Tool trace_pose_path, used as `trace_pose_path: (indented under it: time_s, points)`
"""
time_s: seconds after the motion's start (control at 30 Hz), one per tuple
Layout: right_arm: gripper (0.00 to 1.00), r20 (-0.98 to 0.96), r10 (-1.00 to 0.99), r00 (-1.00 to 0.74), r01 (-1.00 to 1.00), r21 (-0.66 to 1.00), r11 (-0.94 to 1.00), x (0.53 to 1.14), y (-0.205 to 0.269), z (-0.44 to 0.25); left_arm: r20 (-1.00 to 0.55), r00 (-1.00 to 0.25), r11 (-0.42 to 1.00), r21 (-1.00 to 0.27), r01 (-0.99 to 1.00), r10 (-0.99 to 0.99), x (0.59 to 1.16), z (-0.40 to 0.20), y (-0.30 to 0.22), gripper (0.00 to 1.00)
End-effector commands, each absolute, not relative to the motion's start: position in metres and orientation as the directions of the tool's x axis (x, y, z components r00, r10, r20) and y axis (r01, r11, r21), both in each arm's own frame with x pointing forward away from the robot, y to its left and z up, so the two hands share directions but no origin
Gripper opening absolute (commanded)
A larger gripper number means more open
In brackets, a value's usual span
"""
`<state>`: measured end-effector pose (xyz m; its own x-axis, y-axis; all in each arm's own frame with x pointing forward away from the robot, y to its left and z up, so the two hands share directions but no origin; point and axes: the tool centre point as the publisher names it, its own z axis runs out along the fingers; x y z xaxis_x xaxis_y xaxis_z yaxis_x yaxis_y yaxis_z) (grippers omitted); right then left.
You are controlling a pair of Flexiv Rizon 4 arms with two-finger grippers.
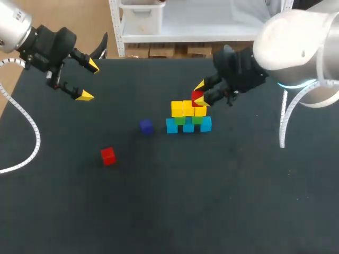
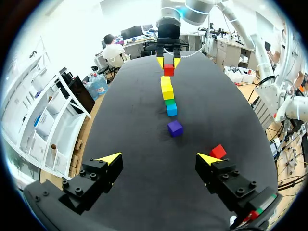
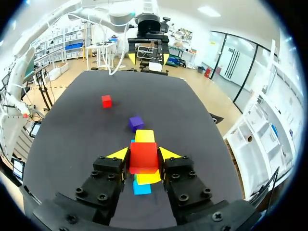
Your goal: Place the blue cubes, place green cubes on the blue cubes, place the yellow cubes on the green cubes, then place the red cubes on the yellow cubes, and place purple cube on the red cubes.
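A stack stands mid-table: a bottom row of blue cubes (image 1: pixel 188 126), green cubes (image 1: pixel 188 120) on them, and a row of yellow cubes (image 1: pixel 187 109) on top. My right gripper (image 1: pixel 199 94) is shut on a red cube (image 3: pixel 143 156) and holds it just above the right end of the yellow row (image 3: pixel 145 136). A purple cube (image 1: pixel 146 126) lies left of the stack, and a second red cube (image 1: pixel 108 156) lies further front left. My left gripper (image 1: pixel 89 80) hangs open over the far left of the table, holding nothing; in its view the stack (image 2: pixel 168 96) stands ahead of it.
The black table (image 1: pixel 175 201) stretches wide toward the front. A white cable (image 1: pixel 29 127) from my left arm droops over the table's left side.
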<state>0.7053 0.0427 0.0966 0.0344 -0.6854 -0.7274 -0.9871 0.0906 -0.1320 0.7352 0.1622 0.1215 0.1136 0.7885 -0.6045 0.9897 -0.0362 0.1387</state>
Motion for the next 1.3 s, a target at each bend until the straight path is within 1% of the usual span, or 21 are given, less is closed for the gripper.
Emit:
trace_pose_path:
  time_s: [0.03,0.37,1.3]
  points:
    - [0.00,-0.720,-0.694,0.023,-0.988,-0.121,0.092,0.7155,0.0474,0.0910,-0.606,0.117,-0.037,0.142,0.989,0.787,0.7346,0.1208,0.1630,1.00]
    - [0.00,-0.714,-0.700,-0.001,-0.985,-0.120,0.124,0.7165,0.0440,0.0876,-0.606,0.117,-0.037,0.142,0.989,0.787,0.7346,0.1208,0.1630,1.00]
    - [0.00,-0.717,-0.697,-0.002,-0.986,-0.115,0.122,0.7171,0.0462,0.0830,-0.606,0.117,-0.037,0.142,0.989,0.787,0.7346,0.1208,0.1630,1.00]
